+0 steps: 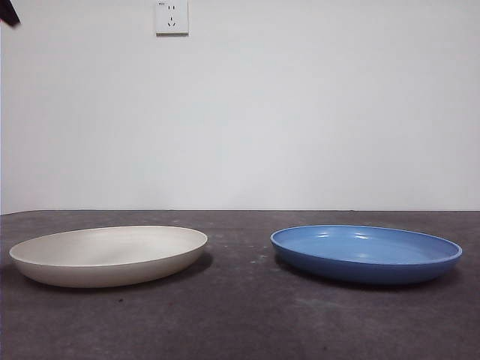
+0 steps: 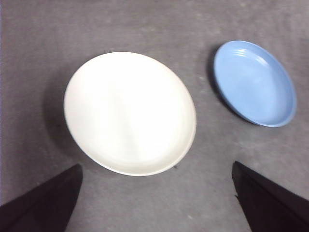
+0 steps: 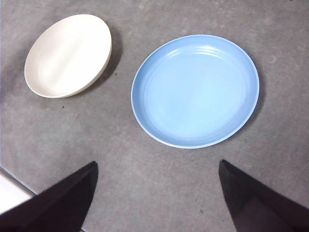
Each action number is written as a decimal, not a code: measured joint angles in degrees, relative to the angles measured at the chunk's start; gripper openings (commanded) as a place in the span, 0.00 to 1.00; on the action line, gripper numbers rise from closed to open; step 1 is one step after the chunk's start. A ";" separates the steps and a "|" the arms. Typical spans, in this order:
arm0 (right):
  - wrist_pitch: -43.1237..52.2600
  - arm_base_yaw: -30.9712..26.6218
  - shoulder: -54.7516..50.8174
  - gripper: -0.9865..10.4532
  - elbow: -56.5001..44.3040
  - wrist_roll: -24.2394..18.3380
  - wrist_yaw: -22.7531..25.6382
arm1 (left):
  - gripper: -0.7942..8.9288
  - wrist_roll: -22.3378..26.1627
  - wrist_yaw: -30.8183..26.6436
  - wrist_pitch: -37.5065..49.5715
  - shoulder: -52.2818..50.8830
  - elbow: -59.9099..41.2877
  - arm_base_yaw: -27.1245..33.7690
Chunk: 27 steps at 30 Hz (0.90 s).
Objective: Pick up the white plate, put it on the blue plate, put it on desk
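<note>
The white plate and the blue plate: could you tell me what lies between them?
Only bare desk lies between the white plate and the blue plate; they sit apart, as the front view and both wrist views show.

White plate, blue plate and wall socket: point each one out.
white plate (image 1: 112, 251): front view, inner surface.
blue plate (image 3: 195, 92): right wrist view, centre of its well.
wall socket (image 1: 172, 16): front view, faceplate centre.

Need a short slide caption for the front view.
White plate and blue plate sit apart on the desk.
</note>
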 measured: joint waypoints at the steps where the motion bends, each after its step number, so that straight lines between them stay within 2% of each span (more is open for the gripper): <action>1: 0.02 0.00 0.00 0.44 0.00 0.00 0.00 | 0.59 -0.20 -0.44 0.50 1.07 0.00 0.00; 17: 0.48 0.00 0.00 0.44 0.00 0.55 0.00 | 0.59 -1.16 -9.86 15.41 27.32 0.11 -1.05; 27: 0.48 0.00 0.00 0.44 0.00 0.55 0.00 | 0.58 -1.20 -12.72 21.92 38.56 0.11 -2.10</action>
